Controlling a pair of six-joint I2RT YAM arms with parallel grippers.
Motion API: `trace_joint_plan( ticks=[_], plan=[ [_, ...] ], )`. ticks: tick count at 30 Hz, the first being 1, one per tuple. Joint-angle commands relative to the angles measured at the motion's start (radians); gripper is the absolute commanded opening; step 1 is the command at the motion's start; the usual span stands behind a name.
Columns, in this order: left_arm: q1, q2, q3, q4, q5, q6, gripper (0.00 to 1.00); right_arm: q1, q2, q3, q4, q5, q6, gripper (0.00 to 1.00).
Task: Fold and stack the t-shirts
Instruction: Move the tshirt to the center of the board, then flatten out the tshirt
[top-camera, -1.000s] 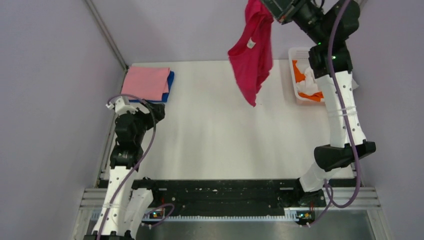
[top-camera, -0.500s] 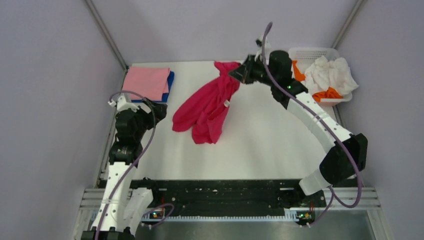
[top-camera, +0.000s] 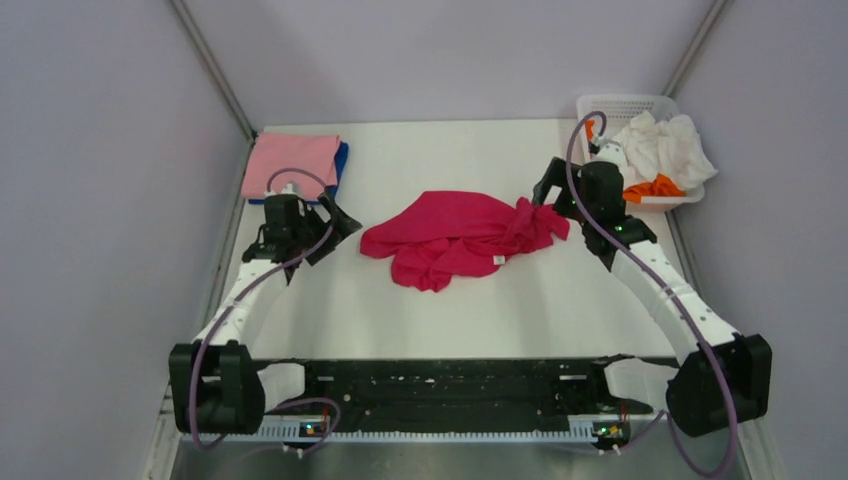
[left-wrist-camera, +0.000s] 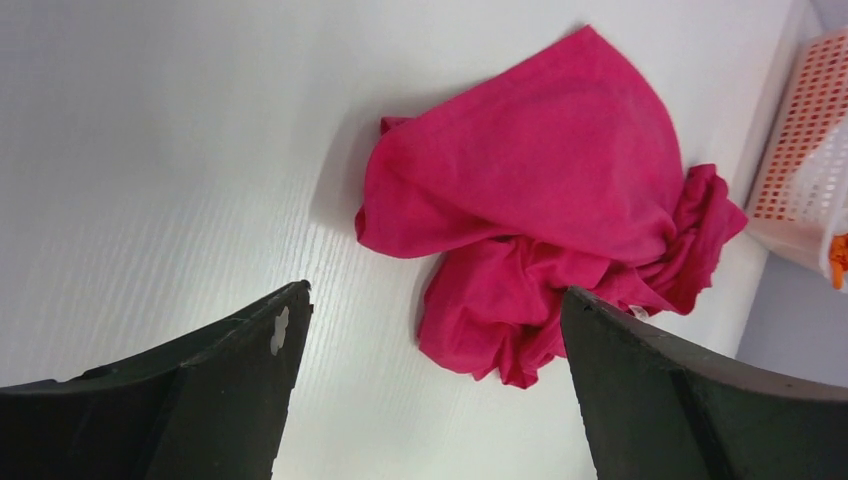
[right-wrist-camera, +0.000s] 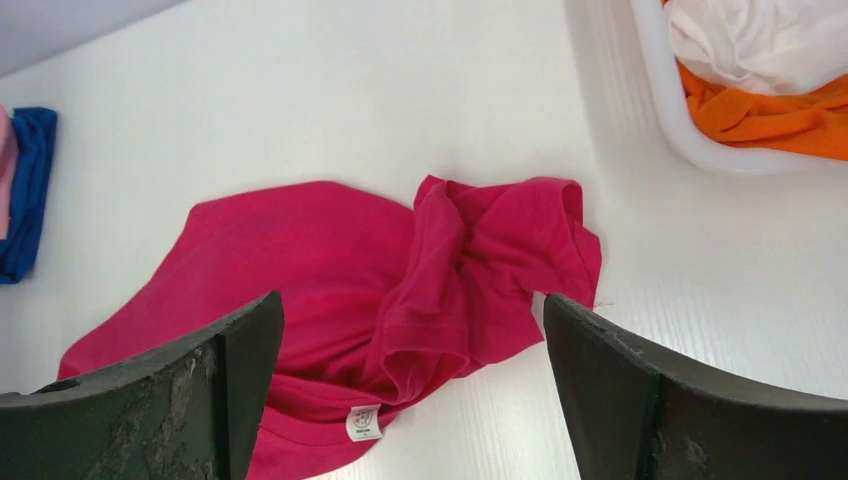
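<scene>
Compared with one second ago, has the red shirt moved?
Yes. The red shirt came down and toward the near edge, and now lies crumpled on the table, free of the open right gripper.

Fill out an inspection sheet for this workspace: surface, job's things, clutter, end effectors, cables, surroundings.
Surface: white table, no stains seen.
Job's things: crimson t-shirt crumpled mid-table, white neck label showing; pink t-shirt folded on blue t-shirt at the far left corner; white t-shirt and orange t-shirt bunched in the basket.
Clutter: nothing seen besides the white mesh basket at the far right corner.
End effectors: left end effector open, left of the crimson t-shirt; right end effector open, beside its right end; neither holds cloth.
Cables: purple cable loops along each arm, off the cloth.
Surroundings: lavender walls; black base rail at the near edge.
</scene>
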Motion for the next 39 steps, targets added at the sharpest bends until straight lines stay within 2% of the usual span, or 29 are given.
trace_joint_plan(
  ticks=[1, 4, 6, 9, 12, 19, 21, 26, 28, 30, 32, 35, 36, 39],
  plan=[
    [-0.042, 0.162, 0.102, -0.002, -0.025, 0.054, 0.99, 0.008, -0.088, -0.080, 0.077, 0.026, -0.031, 0.99],
    [-0.084, 0.309, 0.193, -0.081, -0.075, 0.090, 0.98, 0.007, -0.052, -0.078, 0.083, 0.016, -0.041, 0.99],
    [-0.099, 0.402, 0.254, -0.124, -0.079, 0.100, 0.94, 0.009, -0.003, -0.049, 0.076, -0.007, -0.053, 0.99],
    [-0.122, 0.499, 0.307, -0.128, -0.064, 0.102, 0.86, 0.027, 0.092, 0.009, 0.082, -0.013, -0.077, 0.99],
    [-0.148, 0.563, 0.334, -0.119, -0.078, 0.104, 0.84, 0.056, 0.219, 0.074, 0.085, 0.036, -0.110, 0.99],
    [-0.156, 0.673, 0.389, -0.131, -0.122, 0.099, 0.72, 0.095, 0.472, 0.205, 0.068, 0.113, -0.143, 0.87],
    [-0.156, 0.687, 0.395, -0.125, -0.136, 0.099, 0.67, 0.098, 0.518, 0.226, 0.070, 0.119, -0.149, 0.79],
    [-0.157, 0.729, 0.407, -0.094, -0.090, 0.088, 0.49, 0.099, 0.602, 0.248, 0.087, 0.110, -0.142, 0.70],
    [-0.163, 0.737, 0.403, -0.075, -0.045, 0.083, 0.42, 0.097, 0.609, 0.242, 0.091, 0.113, -0.131, 0.64],
    [-0.176, 0.733, 0.394, -0.059, -0.035, 0.082, 0.28, 0.098, 0.596, 0.223, 0.111, 0.117, -0.116, 0.54],
    [-0.191, 0.722, 0.392, -0.053, -0.047, 0.083, 0.02, 0.097, 0.567, 0.197, 0.135, 0.127, -0.109, 0.30],
    [-0.197, 0.672, 0.385, -0.050, -0.064, 0.085, 0.00, 0.098, 0.501, 0.174, 0.147, 0.143, -0.105, 0.03],
    [-0.197, 0.640, 0.376, -0.045, -0.078, 0.084, 0.00, 0.097, 0.476, 0.169, 0.145, 0.148, -0.108, 0.00],
    [-0.197, 0.506, 0.345, -0.037, -0.141, 0.088, 0.00, 0.097, 0.383, 0.157, 0.123, 0.167, -0.117, 0.00]
  ],
)
